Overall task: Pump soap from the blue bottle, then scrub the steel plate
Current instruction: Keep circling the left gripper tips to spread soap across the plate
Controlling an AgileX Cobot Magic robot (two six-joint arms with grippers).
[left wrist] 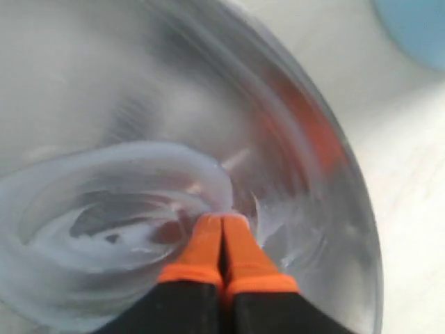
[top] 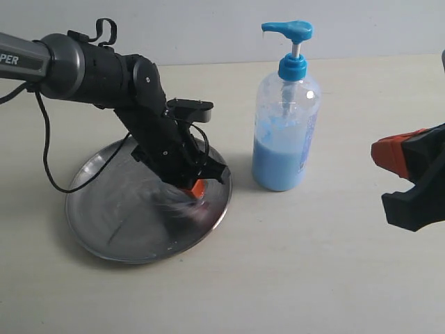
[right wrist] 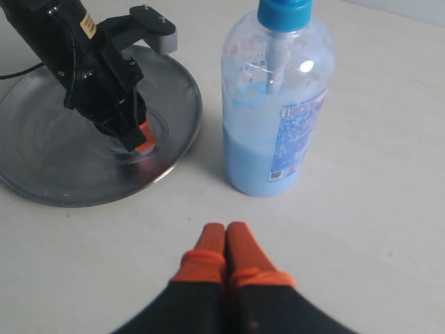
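Left gripper (top: 195, 186) is clenched on nothing: its two orange fingertips (left wrist: 208, 243) are pressed flat together, and their ends are down on the steel plate (top: 97, 216), near the rim on the side facing the bottle. Pale, milky smears of soap (left wrist: 139, 160) curl in rings on the metal just ahead of and around those tips, and the surface right by them looks blurred. The arm leans in steeply over the plate, with a black cable (top: 45, 167) trailing behind it onto the pale table (top: 313, 278).

Off the plate, just beside this gripper and between it and the other one, stands the blue bottle (top: 285, 132). It is upright, with its blue pump head (top: 288, 29) up and light blue liquid filling its lower part. It does not touch the plate's rim.

Over on the far side of the bottle, the right gripper (right wrist: 226, 233) hangs above bare table, well apart from everything. Its orange tips are also closed against each other and empty, and the bottle stands ahead of them.
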